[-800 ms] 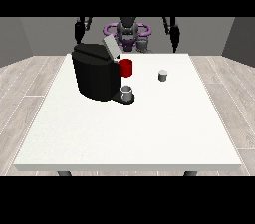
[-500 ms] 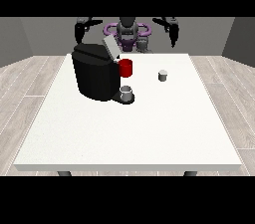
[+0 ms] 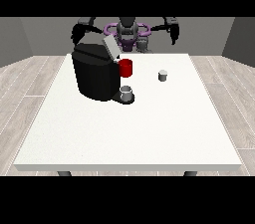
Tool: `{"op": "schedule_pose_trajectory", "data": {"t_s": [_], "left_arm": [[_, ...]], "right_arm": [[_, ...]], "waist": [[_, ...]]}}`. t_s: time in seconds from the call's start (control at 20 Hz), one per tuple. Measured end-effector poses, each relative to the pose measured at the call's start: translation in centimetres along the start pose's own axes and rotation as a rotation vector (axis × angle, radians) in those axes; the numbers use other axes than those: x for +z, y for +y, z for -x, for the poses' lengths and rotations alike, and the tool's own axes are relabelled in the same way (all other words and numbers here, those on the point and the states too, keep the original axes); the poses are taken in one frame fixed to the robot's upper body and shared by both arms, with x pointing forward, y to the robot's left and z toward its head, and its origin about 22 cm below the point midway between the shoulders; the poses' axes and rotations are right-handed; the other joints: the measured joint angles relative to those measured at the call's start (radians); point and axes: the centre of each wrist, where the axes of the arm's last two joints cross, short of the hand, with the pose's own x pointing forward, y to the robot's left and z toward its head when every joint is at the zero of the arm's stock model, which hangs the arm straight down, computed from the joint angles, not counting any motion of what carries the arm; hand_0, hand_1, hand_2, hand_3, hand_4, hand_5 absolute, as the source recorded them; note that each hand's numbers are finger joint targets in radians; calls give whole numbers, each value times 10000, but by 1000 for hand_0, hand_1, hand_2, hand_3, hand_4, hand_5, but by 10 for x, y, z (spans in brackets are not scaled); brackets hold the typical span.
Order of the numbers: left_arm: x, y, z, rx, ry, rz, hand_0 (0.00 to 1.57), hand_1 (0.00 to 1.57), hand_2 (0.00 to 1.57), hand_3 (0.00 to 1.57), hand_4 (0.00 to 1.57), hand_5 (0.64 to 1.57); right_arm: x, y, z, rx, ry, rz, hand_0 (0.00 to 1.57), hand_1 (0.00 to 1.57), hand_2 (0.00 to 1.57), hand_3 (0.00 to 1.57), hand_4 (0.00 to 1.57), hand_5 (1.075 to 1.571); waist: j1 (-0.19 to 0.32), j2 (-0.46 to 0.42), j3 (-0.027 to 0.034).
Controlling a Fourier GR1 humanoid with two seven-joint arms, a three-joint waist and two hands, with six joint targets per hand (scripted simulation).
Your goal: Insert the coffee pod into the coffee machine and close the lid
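You are looking at a tabletop (image 3: 129, 133) with a plain white, matt, smooth face and no grain or sheen. The coffee machine (image 3: 94, 76) below the robot hand (image 3: 78, 31) at the view's left has a black body that looks like smooth plastic, dully glossy along its upper edge; its raised lid (image 3: 110, 46) is a lighter grey with a flat, satin look. The red part (image 3: 126, 67) on its front reads as glossy plastic. The cup (image 3: 127, 92) under the spout and the coffee pod (image 3: 163, 75) look grey and metallic, softly shaded. The floor (image 3: 30, 83) shows pale wood-like planks, matt.
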Motion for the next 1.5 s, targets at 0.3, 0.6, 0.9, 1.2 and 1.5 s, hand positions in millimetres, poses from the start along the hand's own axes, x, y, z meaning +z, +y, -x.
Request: {"op": "schedule_pose_trajectory", "data": {"t_s": [0.3, 0.6, 0.9, 1.2, 1.5], "left_arm": [[-28, 24, -14, -1383, 388, 70, 0, 0, 0, 0, 0, 1571], [-60, 49, -21, -1743, 1015, 206, 0, 0, 0, 0, 0, 1571], [-80, 64, -11, -2177, 1578, -78, 0, 0, 0, 0, 0, 1571], [-97, 65, -5, -2708, 2108, 57, 0, 0, 0, 0, 0, 1571], [-102, 59, 10, -3529, 2729, 509, 0, 0, 375, 0, 0, 1571]], "right_arm": [[-5, 9, -4, -174, -320, -267, 0, 0, 0, 0, 228, 1571], [-17, 23, -14, -307, -675, -529, 0, 0, 0, 0, 281, 1571], [-28, 32, -27, -389, -990, -873, 0, 0, 0, 0, 358, 1571], [-38, 39, -21, -168, -790, -635, 0, 0, 0, 0, 389, 1571], [-44, 38, -11, 117, -361, -528, 0, 0, 0, 0, 424, 1571]], "waist": [[-374, 376, 7], [-656, 945, 7], [-1000, 1619, 5], [-931, 1931, 6], [-863, 1835, 7]]}}
